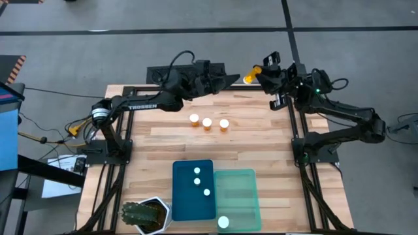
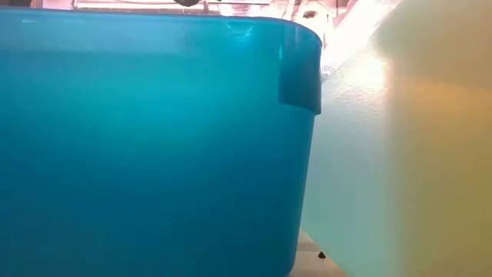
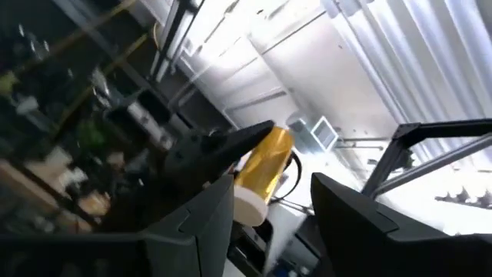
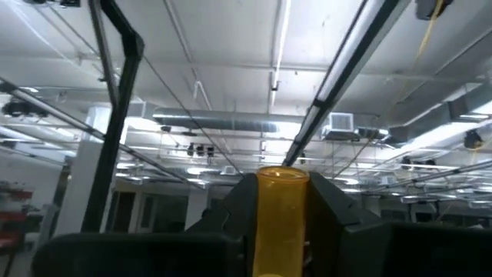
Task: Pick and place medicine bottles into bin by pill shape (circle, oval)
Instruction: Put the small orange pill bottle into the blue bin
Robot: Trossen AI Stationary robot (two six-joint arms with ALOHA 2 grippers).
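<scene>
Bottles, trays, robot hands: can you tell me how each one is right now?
Held bottle: gripped, lifted beyond the table's far edge.
Right gripper: shut on the held bottle.
Left gripper: open, next to the held bottle.
Three bottles: upright in a row on the table.
Blue tray: holds three bottles.
Green tray: holds one bottle.

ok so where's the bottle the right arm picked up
In the high view the medicine bottle is clamped in the right gripper, lifted over the table's far edge right of centre, with the left gripper close beside it.
</scene>
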